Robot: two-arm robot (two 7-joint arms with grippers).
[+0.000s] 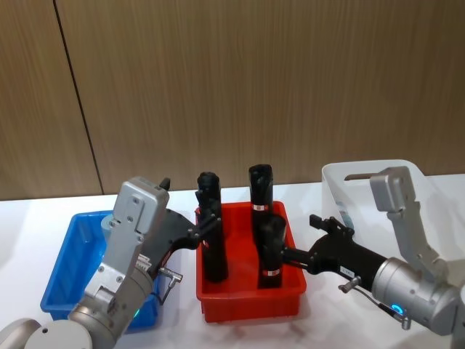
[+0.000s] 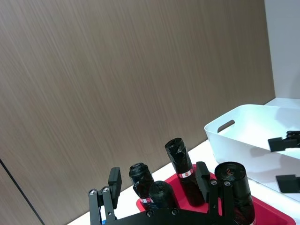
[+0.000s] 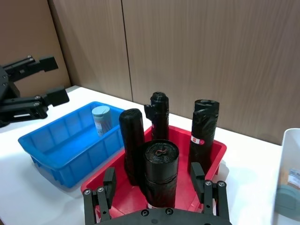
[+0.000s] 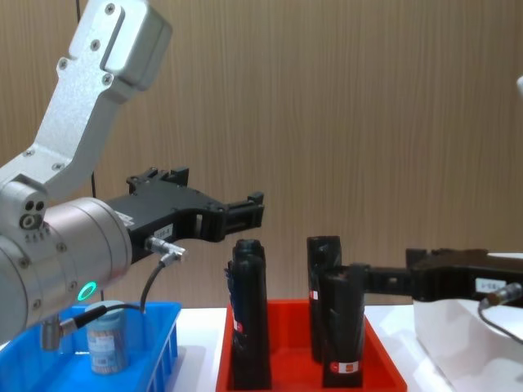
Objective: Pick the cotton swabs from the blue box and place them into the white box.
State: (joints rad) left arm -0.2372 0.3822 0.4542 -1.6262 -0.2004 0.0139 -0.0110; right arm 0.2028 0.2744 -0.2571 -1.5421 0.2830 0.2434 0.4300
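Wood panelling backed the white table (image 1: pixel 29 218), and the red tray (image 1: pixel 251 302) of tall black rolls (image 1: pixel 211 240) sat in the middle of it, so take that tray as your landmark. To its left stood the blue box (image 3: pixel 65 145); to its right, the white box (image 2: pixel 243 124).

Your left gripper (image 4: pixel 245 211) hung above the tray's left edge, near the blue box, its fingers spread apart and holding nothing. Your right gripper (image 3: pixel 157 187) hovered over the tray's near right side, beside the white box, its fingers likewise parted and empty.

One jar of cotton swabs (image 3: pixel 101 120) stood upright in the blue box, at the end nearest the panelling. Just inside the white box, at the edge of the right wrist view, a pale round lid (image 3: pixel 288 202) showed, which looked like a jar already delivered, though you could not be sure from that sliver.

So, judging by this, the job was partly done: at least one jar was left for you to lift out and carry across the tray.
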